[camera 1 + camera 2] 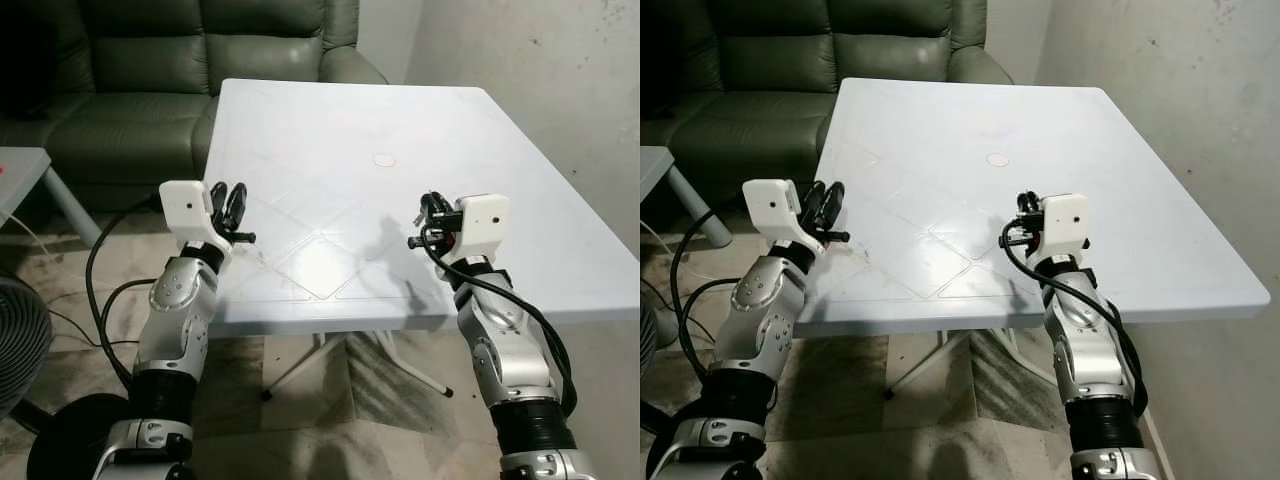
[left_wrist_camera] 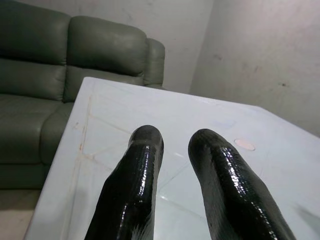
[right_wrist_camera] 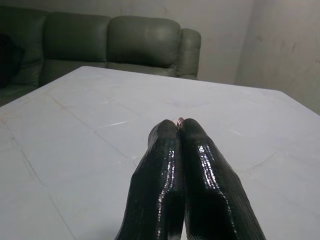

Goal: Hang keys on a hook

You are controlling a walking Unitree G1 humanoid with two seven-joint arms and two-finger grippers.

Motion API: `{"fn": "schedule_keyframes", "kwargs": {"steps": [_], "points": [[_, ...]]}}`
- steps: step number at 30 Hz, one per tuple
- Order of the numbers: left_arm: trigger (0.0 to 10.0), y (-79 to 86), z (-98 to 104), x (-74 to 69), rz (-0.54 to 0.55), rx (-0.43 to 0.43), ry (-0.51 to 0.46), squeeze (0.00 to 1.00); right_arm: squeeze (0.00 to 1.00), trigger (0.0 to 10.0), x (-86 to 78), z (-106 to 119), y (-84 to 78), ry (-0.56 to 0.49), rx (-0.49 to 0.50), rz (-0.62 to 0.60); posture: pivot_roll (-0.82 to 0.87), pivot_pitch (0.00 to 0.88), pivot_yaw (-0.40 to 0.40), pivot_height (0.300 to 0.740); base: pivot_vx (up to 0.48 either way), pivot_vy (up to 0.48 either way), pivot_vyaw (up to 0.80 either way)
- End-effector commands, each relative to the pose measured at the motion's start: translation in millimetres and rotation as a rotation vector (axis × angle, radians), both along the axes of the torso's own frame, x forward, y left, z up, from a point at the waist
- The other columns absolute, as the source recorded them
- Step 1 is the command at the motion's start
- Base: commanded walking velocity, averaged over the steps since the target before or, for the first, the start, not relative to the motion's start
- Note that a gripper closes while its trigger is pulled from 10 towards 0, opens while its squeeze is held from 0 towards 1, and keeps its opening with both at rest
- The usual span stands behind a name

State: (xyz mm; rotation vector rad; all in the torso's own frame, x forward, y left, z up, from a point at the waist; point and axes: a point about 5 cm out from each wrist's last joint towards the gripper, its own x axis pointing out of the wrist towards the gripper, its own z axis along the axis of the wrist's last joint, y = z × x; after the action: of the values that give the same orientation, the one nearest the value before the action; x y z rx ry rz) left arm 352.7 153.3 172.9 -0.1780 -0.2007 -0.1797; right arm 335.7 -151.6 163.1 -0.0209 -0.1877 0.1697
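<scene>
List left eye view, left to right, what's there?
Fan → left tool → table disc mark → right tool → wall.

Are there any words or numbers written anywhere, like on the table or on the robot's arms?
None: no words, numbers or signs can be read.
White table: plain; a small round mark has no readable text.
Left gripper and right gripper: white wrist boxes blank.
Green sofa: no label.
Right wrist view: a small metal ring shows between the fingers, no writing.
</scene>
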Motion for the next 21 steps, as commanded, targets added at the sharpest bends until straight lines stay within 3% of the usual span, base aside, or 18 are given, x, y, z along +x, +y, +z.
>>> {"fn": "schedule_keyframes", "kwargs": {"steps": [1, 21], "points": [[10.0, 0.5, -0.7, 2.2, -0.002, -0.005, 0.01, 0.0, 0.0, 10.0, 1.3, 2.2, 0.1, -0.011, -0.002, -0.011, -0.08, 0.0, -0.016, 0.74, 0.0, 0.454, -0.73], [10.0, -2.4, -0.7, 5.7, 0.0, -0.017, 0.019, 0.0, 0.0, 10.0, -1.5, -2.2, -6.6, 0.002, -0.009, -0.035, -0.09, 0.0, -0.017, 0.74, 0.0, 0.023, -0.73]]}}
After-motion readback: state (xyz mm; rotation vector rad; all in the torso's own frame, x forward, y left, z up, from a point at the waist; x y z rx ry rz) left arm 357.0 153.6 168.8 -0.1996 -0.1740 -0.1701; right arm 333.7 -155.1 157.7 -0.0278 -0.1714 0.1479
